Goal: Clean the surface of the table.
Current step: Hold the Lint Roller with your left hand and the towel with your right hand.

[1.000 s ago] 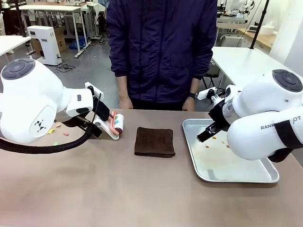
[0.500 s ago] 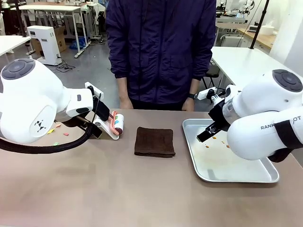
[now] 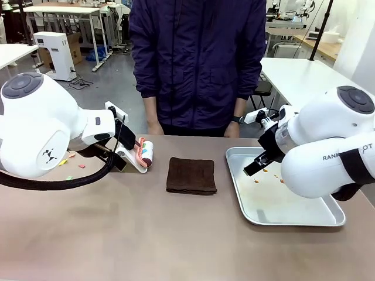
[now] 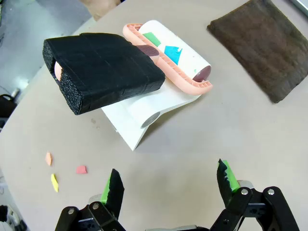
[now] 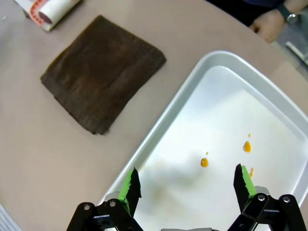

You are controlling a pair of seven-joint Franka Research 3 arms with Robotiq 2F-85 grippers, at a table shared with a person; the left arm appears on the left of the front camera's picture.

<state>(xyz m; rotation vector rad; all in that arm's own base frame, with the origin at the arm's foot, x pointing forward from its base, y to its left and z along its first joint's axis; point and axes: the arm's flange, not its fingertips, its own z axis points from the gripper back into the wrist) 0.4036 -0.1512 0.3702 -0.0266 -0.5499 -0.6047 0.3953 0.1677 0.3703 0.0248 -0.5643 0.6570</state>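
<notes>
Left arm point(image 3: 35, 126): white rounded shell, grey round cap, black logo, black cable point(image 3: 58, 185) looped behind tool. Right arm point(image 3: 328, 152): white, grey cap, black lettering, black band. Left tool point(image 4: 168, 180), right tool point(image 5: 187, 180): black fingers, green pads, silver screws.

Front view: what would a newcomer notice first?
A dark brown cloth lies in the middle of the table, between a lint roller on its white stand at the left and a shiny metal tray spotted with orange drops at the right. Coloured paper scraps lie at the far left.
</notes>
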